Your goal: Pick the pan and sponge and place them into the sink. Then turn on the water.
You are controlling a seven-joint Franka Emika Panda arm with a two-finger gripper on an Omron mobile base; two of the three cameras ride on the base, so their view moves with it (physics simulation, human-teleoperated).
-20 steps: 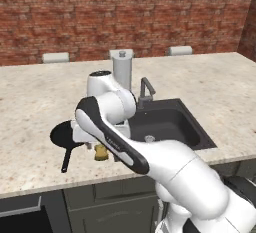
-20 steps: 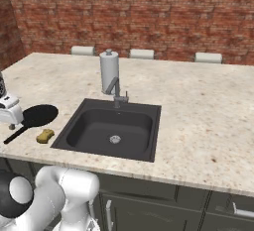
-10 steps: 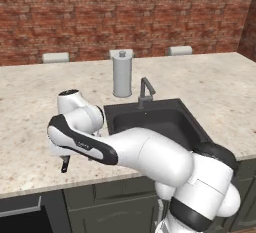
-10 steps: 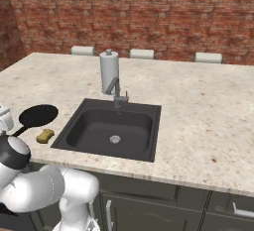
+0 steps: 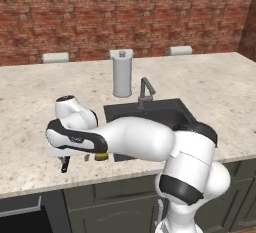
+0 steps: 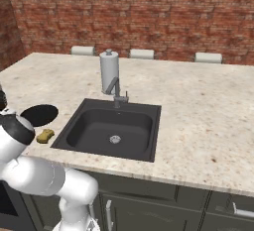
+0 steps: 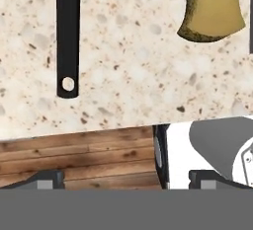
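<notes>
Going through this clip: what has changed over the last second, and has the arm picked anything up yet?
The arm has dipped a little lower at the counter's front edge, now hanging over the pan handle and the sponge. Nothing was taken hold of: the gripper is open and empty. The pan, the sponge, the sink and the faucet stayed where they were, and no water runs.

The arm now bends lower over the counter's front edge toward seven o'clock, covering the pan (image 5: 64, 166) except its handle tip and most of the sponge (image 5: 102, 156).
</notes>
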